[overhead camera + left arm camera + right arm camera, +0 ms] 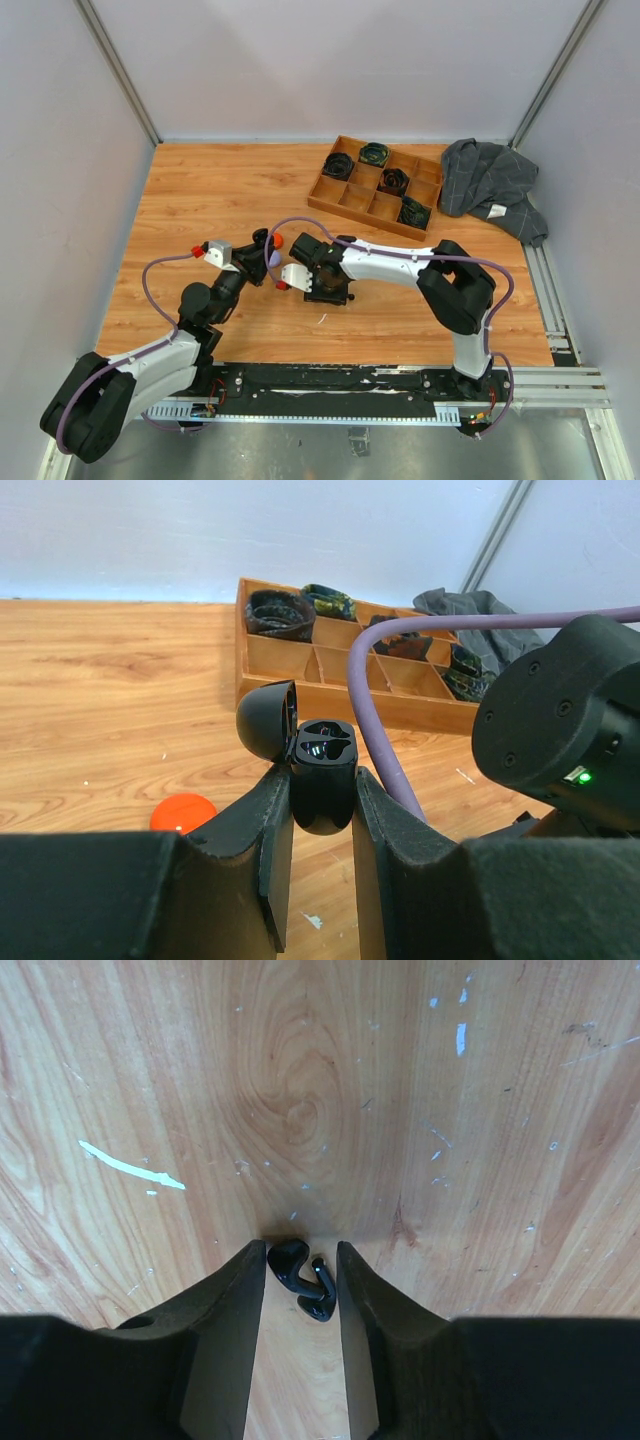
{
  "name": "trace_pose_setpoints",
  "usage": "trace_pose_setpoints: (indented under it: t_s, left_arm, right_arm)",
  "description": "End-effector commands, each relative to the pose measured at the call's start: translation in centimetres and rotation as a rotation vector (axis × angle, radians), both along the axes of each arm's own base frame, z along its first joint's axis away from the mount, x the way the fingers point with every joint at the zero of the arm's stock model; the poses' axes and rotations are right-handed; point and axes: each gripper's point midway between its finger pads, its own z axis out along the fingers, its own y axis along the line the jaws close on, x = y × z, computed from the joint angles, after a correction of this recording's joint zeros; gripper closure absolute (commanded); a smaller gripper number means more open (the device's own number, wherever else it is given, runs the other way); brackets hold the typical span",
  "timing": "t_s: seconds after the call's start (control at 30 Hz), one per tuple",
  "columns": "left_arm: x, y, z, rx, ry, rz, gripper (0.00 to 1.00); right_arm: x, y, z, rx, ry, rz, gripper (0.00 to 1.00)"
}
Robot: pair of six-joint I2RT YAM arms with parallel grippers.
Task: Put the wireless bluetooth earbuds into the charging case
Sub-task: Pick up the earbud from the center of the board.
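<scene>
Wooden tabletop [230,190], two grippers meeting near its middle

A wooden compartment tray [352,197] of coiled cables sits at the far edge, slightly right of the middle. Near the tabletop's middle, the left gripper [321,785] clamps an upright black charging case [324,755] with its lid swung open. Just beside it, the right gripper [300,1252] points down, fingers narrowed around a black earbud [295,1268] on the wood. A firm pinch cannot be confirmed. The tiny bud could twist or slip if it is held off-centre, and miss its socket. Only the wrist views show sockets and bud; overhead hides both.
</scene>
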Motion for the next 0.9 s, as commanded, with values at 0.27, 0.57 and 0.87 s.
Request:
trace_pose_setpoints:
  t_s: [0.27,0.57,0.87]
  left_arm:
    - [-0.7,-0.1,-0.6,0.015,-0.011,-0.026,1.00]
    - [-0.8,-0.3,-0.7,0.015,-0.010,-0.038,1.00]
    - [-0.9,-0.5,-0.6,0.018,-0.019,-0.053,1.00]
  right_arm:
    - [-0.1,-1.4,-1.0,-0.092,0.046,0.001,0.66]
    - [-0.4,-1.5,-0.8,-0.097,0.061,-0.017,0.74]
    - [-0.4,-0.7,0.4,-0.033,0.056,-0.061,0.84]
